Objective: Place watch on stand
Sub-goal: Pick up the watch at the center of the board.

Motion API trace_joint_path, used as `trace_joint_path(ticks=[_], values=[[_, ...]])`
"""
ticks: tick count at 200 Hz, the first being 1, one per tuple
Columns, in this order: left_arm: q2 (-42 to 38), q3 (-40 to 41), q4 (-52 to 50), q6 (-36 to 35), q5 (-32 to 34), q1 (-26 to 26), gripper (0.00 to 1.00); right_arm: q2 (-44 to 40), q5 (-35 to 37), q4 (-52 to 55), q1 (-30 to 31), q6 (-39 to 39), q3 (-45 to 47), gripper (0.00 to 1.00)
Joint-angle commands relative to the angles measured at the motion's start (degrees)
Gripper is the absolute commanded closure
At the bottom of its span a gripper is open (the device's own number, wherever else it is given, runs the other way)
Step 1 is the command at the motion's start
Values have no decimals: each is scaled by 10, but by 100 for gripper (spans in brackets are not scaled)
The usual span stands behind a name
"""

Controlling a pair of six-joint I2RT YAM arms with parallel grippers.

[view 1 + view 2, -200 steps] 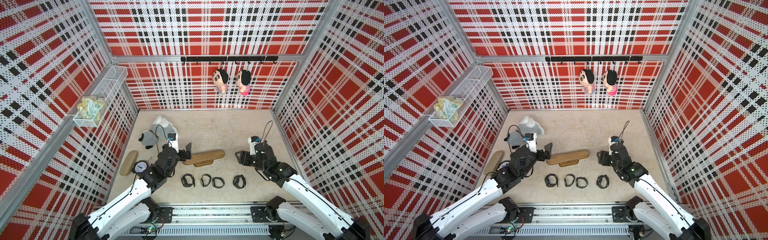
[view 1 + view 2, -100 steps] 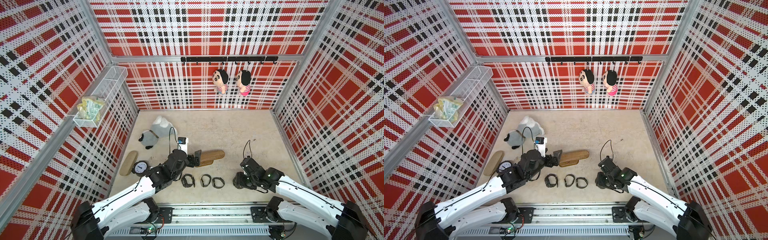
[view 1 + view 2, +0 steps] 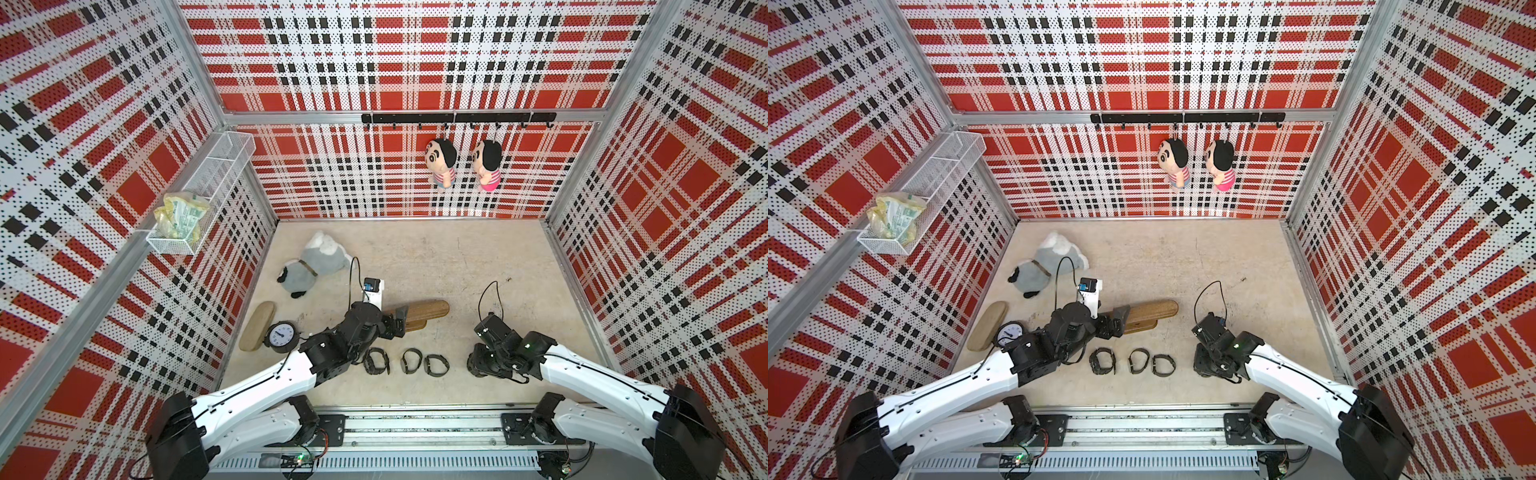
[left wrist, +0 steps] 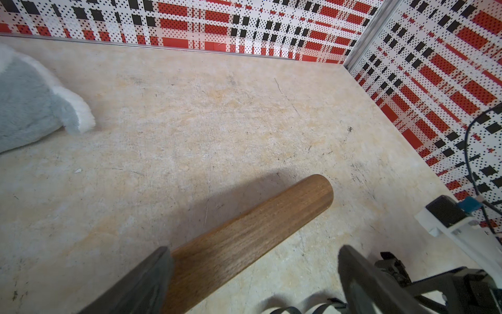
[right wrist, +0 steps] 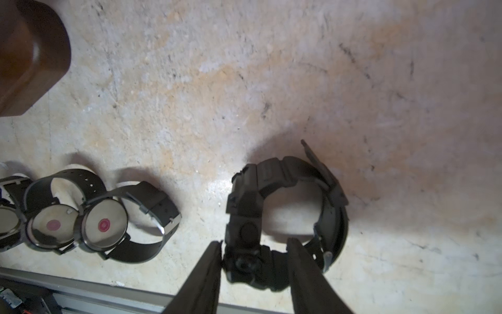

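The stand (image 3: 428,309) (image 3: 1154,309) is a brown round-ended wooden bar lying mid-table. My left gripper (image 3: 399,324) (image 4: 254,251) is open, its fingers hovering well above the bar's left end (image 4: 258,231). A chunky black watch (image 5: 244,206) lies on its side near the front edge. My right gripper (image 5: 254,244) points down onto it, both fingers closing around its case, one finger inside the strap loop. In both top views the right gripper (image 3: 478,365) (image 3: 1202,365) hides that watch. Three more watches (image 3: 411,360) (image 5: 104,225) lie in a row to its left.
A black alarm clock (image 3: 281,336) and a pale oval board (image 3: 257,326) sit at the left wall. A grey plush (image 3: 316,266) lies behind them. Two dolls (image 3: 440,164) hang on the back wall. The metal rail (image 5: 81,288) runs just in front of the watches.
My right arm swung down and forward onto the rightmost watch and its jaws narrowed around the case. My left gripper slid right, above the stand's left end, still wide open.
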State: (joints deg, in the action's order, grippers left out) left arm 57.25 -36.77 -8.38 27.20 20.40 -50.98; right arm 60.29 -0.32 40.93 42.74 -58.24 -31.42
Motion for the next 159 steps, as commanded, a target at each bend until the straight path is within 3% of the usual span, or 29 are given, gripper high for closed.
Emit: trace_joint_path(ticks=[1,67,111,159], values=[[5,-9,8,1,6,-4,2,12,23,-11,3,-5,-13,57],[6,2,12,9,6,-8,2,65,42,-22,3,7,-30,67],[-3,13,21,16,5,-9,2,85,60,-15,3,15,-44,69],[-12,26,30,38,26,-9,2,95,65,-13,4,25,-52,84]])
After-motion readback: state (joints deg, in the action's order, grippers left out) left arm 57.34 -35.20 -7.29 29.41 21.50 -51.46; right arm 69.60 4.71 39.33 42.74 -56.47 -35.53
